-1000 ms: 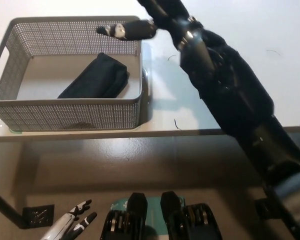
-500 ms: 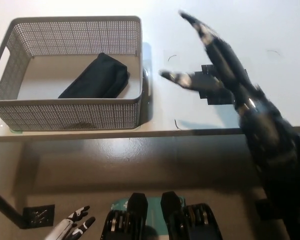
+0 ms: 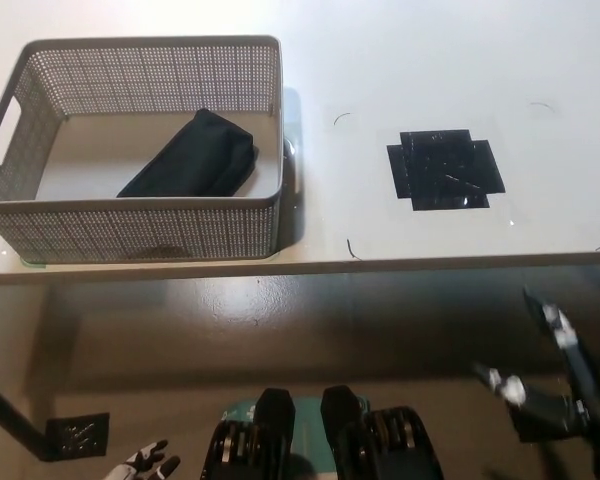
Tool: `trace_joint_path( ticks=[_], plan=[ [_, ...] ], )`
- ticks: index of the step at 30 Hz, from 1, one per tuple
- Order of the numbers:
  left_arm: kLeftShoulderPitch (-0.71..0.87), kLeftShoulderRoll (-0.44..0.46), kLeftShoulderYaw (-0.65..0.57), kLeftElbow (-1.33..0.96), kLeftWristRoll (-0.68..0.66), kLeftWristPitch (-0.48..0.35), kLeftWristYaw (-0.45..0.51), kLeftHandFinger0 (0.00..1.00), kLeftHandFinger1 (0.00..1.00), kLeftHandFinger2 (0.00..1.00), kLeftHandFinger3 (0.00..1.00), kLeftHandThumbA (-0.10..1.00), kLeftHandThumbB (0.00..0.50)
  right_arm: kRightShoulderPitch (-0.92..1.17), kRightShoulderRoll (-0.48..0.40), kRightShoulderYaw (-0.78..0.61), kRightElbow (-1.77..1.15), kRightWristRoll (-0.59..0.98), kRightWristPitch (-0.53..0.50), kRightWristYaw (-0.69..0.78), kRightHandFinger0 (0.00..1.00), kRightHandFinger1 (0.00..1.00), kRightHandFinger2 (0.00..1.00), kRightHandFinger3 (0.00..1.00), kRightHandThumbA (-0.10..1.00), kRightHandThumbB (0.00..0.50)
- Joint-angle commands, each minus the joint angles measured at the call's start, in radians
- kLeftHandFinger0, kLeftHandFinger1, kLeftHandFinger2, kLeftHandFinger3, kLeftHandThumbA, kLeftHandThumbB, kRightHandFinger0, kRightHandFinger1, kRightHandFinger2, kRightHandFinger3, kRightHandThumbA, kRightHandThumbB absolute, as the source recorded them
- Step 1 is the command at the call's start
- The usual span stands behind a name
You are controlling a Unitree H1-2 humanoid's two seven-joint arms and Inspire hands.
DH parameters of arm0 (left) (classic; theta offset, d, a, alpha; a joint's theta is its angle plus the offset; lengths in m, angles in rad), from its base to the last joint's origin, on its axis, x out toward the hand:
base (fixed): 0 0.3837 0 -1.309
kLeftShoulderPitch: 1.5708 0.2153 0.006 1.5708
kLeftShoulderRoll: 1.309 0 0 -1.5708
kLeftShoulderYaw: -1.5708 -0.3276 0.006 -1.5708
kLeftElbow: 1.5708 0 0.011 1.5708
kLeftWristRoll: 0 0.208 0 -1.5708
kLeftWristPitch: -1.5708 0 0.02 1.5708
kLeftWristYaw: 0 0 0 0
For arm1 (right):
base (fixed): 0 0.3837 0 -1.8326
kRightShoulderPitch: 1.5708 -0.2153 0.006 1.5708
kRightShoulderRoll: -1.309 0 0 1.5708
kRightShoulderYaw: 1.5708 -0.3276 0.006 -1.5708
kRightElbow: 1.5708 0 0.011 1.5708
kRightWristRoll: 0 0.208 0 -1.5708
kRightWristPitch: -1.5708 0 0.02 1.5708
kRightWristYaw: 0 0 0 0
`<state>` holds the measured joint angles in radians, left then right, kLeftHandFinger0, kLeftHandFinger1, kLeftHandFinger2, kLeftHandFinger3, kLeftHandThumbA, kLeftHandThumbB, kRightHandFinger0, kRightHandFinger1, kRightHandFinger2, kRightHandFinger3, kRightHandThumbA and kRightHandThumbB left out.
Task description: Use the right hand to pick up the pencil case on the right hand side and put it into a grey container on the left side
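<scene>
Pencil case (image 3: 193, 156) lies in container (image 3: 140, 232), left on table (image 3: 400, 70)

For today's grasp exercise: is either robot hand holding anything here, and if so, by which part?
Nothing. The right hand is open below the table edge; the pencil case lies in the container.

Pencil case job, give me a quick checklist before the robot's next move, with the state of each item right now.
1. Pencil case inside grey container: ok.
2. Case fully below the rim, lying on the floor of the container: ok.
3. Right hand clear of the table, open, holding nothing: ok.
4. Left hand resting low at lower left: ok; open or shut: open.
5. Black tape mark uncovered: ok.
</scene>
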<state>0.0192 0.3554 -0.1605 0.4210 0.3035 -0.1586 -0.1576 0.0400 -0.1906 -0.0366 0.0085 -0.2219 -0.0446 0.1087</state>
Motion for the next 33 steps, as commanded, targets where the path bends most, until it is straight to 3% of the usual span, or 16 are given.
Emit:
trace_joint_path(
  ticks=[1,3,5,7,12,18,22,33],
  plan=[
    [0.003,0.009,0.055,0.019,-0.054,-0.079,0.049,1.0,1.0,1.0,1.0,1.0,0.279,0.079,-0.015,-0.072,0.218,0.23,-0.317,0.033,1.0,1.0,1.0,1.0,1.0,0.43],
    [0.003,0.006,0.065,0.023,-0.062,-0.083,0.049,1.0,1.0,1.0,1.0,1.0,0.273,0.062,-0.019,-0.068,0.3,0.212,-0.334,0.033,1.0,1.0,1.0,1.0,1.0,0.431],
    [0.0,-0.003,0.078,0.031,-0.084,-0.088,0.044,1.0,1.0,1.0,1.0,1.0,0.259,0.043,-0.027,-0.058,0.442,0.17,-0.383,0.012,1.0,1.0,1.0,1.0,1.0,0.345],
    [-0.01,-0.012,0.098,0.042,-0.115,-0.083,0.039,1.0,1.0,1.0,1.0,1.0,0.275,0.009,-0.027,-0.056,0.547,0.165,-0.41,0.011,1.0,1.0,1.0,1.0,1.0,0.328],
    [-0.019,-0.029,0.139,0.057,-0.17,-0.092,0.03,1.0,1.0,1.0,1.0,1.0,0.305,-0.073,-0.027,-0.038,0.645,0.161,-0.425,0.027,1.0,1.0,1.0,1.0,1.0,0.369],
    [-0.031,-0.04,0.16,0.07,-0.183,-0.105,0.02,1.0,1.0,1.0,1.0,1.0,0.277,-0.111,-0.023,-0.021,0.72,0.161,-0.425,0.043,1.0,1.0,1.0,1.0,1.0,0.343],
    [-0.039,-0.046,0.163,0.07,-0.183,-0.104,0.01,1.0,1.0,1.0,1.0,1.0,0.319,-0.101,-0.023,-0.013,0.719,0.167,-0.425,0.054,1.0,1.0,1.0,1.0,1.0,0.289],
    [-0.039,-0.043,0.166,0.077,-0.206,-0.123,-0.001,1.0,1.0,1.0,1.0,1.0,0.322,-0.112,-0.03,0.006,0.738,0.163,-0.425,0.056,1.0,1.0,1.0,1.0,1.0,0.295]
  ],
)
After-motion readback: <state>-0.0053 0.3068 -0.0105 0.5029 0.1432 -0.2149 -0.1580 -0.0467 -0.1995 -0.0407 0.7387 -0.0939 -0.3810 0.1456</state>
